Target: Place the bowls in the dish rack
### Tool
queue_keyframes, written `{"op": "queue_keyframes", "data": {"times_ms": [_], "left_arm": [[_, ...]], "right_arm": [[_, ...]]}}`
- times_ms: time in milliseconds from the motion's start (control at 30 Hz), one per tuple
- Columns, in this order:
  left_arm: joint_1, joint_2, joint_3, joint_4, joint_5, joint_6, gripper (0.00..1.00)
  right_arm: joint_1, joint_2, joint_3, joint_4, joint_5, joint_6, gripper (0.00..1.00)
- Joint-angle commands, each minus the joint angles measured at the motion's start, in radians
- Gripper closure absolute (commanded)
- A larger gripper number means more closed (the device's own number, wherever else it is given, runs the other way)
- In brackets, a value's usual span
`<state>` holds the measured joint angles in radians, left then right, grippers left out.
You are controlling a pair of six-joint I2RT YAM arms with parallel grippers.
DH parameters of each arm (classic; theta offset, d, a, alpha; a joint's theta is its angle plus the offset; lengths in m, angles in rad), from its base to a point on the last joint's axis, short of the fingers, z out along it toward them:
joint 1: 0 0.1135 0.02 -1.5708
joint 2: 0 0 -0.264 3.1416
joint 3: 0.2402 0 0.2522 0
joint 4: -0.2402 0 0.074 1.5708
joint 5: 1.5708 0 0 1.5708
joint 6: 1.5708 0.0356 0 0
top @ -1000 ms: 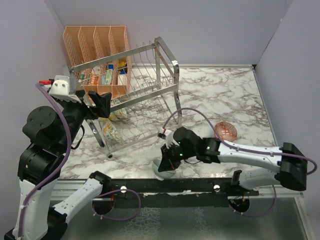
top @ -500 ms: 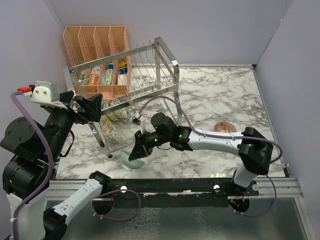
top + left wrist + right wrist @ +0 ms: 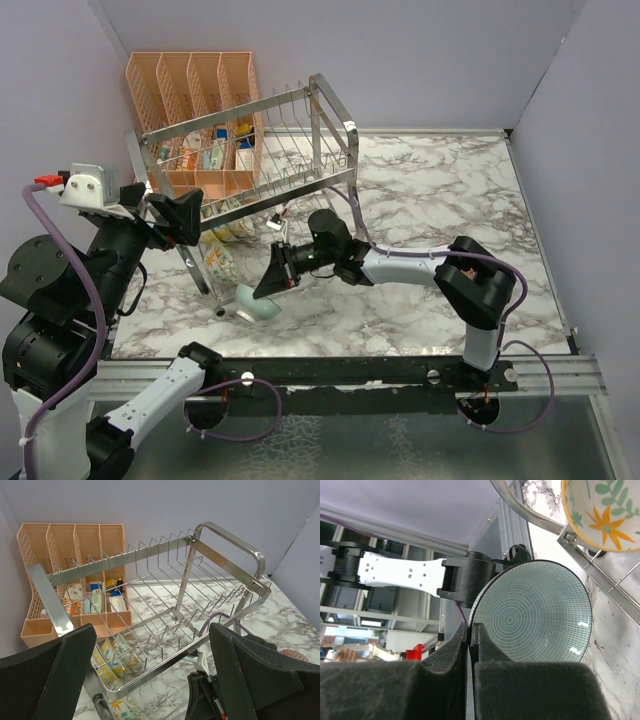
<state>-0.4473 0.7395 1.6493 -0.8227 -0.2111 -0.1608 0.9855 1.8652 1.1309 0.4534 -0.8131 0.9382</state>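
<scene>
Pinching the rim of a teal bowl, the right fingers are shut tight on it. The bowl is tipped on its side, low by the front corner of the dish rack and close to the bench. A bowl with an orange flower sits in the rack's bottom shelf. The left fingers are wide apart and hold nothing, up near the rack's left end.

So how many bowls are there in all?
5. A teal bowl in the right gripper; three flowered ones standing in the rack, lower tier: a front bowl and two yellow bowls behind it; a reddish bowl on the table, barely showing. Others may be hidden.
</scene>
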Motion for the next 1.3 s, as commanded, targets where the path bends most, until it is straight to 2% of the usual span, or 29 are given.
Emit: {"op": "queue_keyframes", "data": {"times_ms": [0, 233, 933, 1267], "left_arm": [[-0.007, -0.002, 0.017, 0.005, -0.025, 0.019, 0.01], [-0.009, 0.006, 0.015, 0.007, -0.026, 0.02, 0.01], [-0.011, 0.001, -0.002, 0.005, -0.037, 0.03, 0.01], [-0.016, 0.0, 0.006, 0.001, -0.039, 0.032, 0.01]], "right_arm": [[-0.05, 0.016, 0.059, 0.224, -0.097, 0.112, 0.99], [-0.096, 0.087, 0.089, 0.369, -0.098, 0.217, 0.99], [-0.17, 0.262, 0.141, 0.568, 0.112, 0.324, 0.99], [-0.171, 0.336, 0.175, 0.66, 0.148, 0.407, 0.99]]}}
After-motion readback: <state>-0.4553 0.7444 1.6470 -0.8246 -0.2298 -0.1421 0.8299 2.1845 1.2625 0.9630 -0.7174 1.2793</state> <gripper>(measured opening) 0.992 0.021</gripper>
